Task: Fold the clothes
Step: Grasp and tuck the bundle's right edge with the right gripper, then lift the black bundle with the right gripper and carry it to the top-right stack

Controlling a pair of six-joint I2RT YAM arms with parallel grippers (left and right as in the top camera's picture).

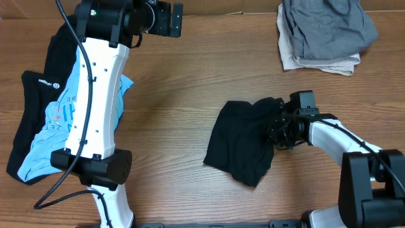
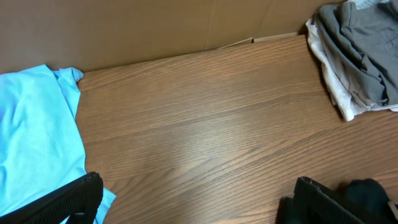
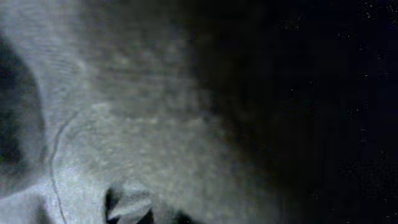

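One black cloth (image 1: 243,142) lies on the right half of the table (image 1: 190,95), a little in front of the middle. It is soft and matte, with a rough four-sided outline. Its left part lies flat, and its right edge is bunched into wrinkles. The right gripper (image 1: 277,130) is pushed into this bunched edge and touches the cloth. Its fingers are hidden in the dark fabric, and the right wrist view shows only blurred cloth very close, so I cannot tell if the jaws are together or apart.

At the far right corner there is one folded stack. The gray clothes (image 1: 326,25) are on top, and one cream cloth (image 1: 291,57) shows under them at the left and front edges.

At the left side there is one loose heap of two pieces. One is a blue shirt (image 1: 54,126) with printed letters, and one is a black shirt (image 1: 28,107) with a small white logo. The blue shirt lies on the black one.

The left gripper (image 1: 176,19) is at the far edge of the table, well apart from all clothes. In its wrist view two black fingers (image 2: 68,199) stand wide apart with bare wood grain between them, holding nothing. Behind the table there is a brown cardboard wall (image 2: 124,31).
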